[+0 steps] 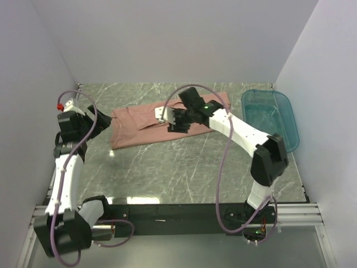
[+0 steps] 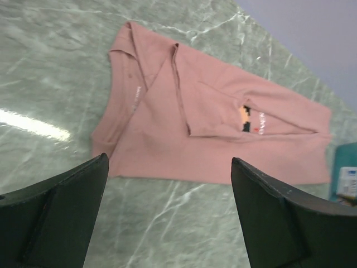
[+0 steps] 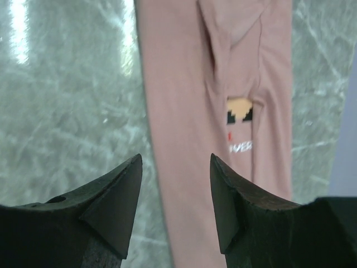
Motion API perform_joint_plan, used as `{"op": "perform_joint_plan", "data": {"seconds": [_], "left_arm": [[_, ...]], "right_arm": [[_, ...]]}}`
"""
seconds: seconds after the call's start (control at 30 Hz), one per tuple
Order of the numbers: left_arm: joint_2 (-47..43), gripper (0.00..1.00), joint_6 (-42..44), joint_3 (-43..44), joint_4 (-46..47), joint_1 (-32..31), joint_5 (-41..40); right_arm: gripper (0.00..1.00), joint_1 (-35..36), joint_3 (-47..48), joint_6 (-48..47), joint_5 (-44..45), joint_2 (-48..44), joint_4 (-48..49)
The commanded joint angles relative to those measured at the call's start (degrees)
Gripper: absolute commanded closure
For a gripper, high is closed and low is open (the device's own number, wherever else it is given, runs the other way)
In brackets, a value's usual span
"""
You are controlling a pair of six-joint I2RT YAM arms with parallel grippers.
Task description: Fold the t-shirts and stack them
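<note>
Green-veined marble surface (image 1: 184, 167), pale walls all round, and the dusty-pink t-shirt (image 1: 139, 125) lies flat as a long folded strip, one end near the teal tub (image 1: 270, 114) and the rest running away from it. The left end effector (image 2: 168, 162) hangs wide and empty off the end farthest from the tub, likely kept clear so the cloth lies undisturbed. The right end effector (image 3: 175, 159), jaws half apart with nothing between them, hovers above the printed chest nearer the tub, seemingly lined up for a crosswise fold.
</note>
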Motion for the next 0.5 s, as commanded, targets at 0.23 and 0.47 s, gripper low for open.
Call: {"op": "perform_joint_plan", "data": {"seconds": [0.23,0.47], "left_arm": [[-6.98,0.05,5.84,-2.6,0.74,-4.45,-7.89],[-7.59,0.05,5.31,-2.51,0.12,-4.45,-10.7]], "right_arm": [[0.41,7.89,20.27,-0.87,15.3,16.83,0.15],[0.42,10.36,32.41,4.66,18.73,29.22,3.05]]}}
